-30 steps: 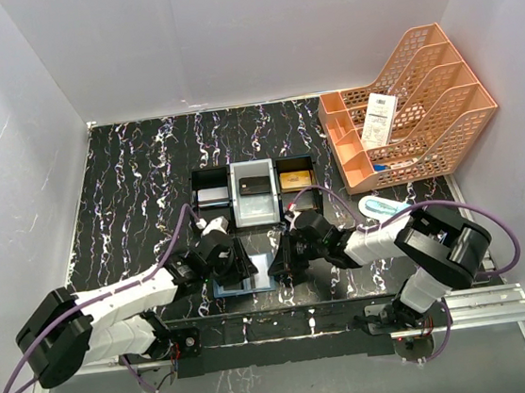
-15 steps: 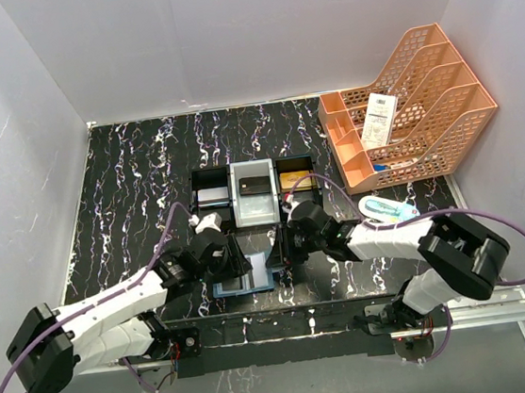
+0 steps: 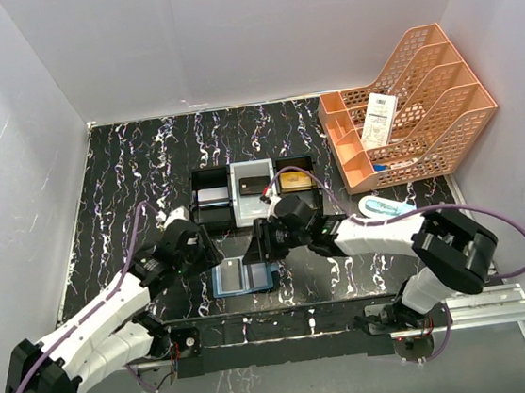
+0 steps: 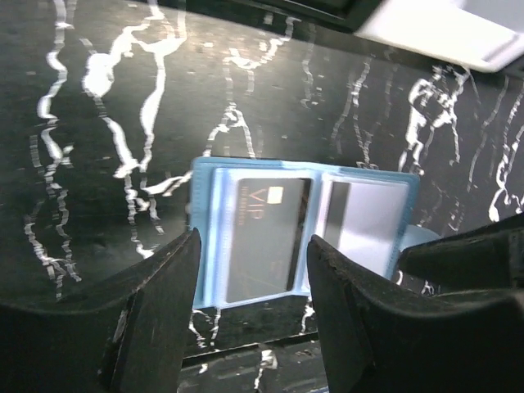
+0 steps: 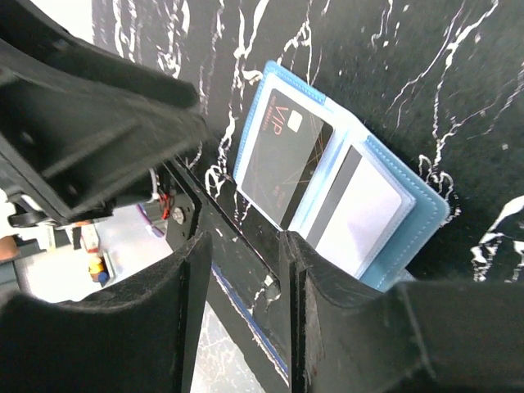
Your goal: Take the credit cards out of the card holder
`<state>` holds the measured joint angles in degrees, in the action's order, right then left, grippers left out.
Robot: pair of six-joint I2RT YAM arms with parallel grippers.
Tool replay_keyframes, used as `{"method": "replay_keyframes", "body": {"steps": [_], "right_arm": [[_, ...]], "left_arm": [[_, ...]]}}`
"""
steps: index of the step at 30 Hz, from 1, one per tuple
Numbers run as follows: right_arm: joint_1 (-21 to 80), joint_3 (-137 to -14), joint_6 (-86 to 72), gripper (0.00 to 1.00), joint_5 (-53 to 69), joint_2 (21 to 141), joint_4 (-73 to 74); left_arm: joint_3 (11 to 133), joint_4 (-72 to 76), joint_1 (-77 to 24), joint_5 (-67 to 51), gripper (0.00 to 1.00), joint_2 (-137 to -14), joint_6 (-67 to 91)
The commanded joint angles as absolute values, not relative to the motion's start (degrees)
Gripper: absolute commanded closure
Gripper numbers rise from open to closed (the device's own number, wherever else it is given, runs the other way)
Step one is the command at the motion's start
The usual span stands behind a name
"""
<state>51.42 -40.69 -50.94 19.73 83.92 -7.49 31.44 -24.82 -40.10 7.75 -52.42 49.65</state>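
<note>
The left hand (image 4: 254,246) hangs half-open and empty over the desk (image 3: 129,193), tilted down beside the left rear of the card holder (image 3: 243,276). The right hand (image 5: 244,246), fingers parted and empty, hangs by its right rear, forearm reaching leftward. The holder lies open flat near the front edge, long axis left-right, with a black card (image 4: 262,237) on the left and a pale striped card (image 4: 360,221) on the right.

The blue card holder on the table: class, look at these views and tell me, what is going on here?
The card holder lies open and flat on the table. A black card and a pale striped card sit in its pockets. The left tool and the right tool hover over it, both open and holding nothing. More cards lie in the tray behind it.
</note>
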Motion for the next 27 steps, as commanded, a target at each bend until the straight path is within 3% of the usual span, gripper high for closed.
{"method": "replay_keyframes", "body": {"steps": [1, 16, 27], "right_arm": [[54.69, -44.90, -52.73, 0.62, 17.79, 88.12, -10.63], [56.41, -44.66, -58.20, 0.69, 13.94, 99.02, -15.37], [56.36, -42.48, -60.93, 0.78, 12.17, 101.05, -17.92]], "left_arm": [[29.22, -26.10, -36.67, 2.74, 0.46, -48.15, 48.31], [26.98, -21.85, -36.57, -2.83, 0.53, -50.88, 46.25], [23.46, -17.85, -36.56, -6.77, 0.69, -56.19, 46.73]]}}
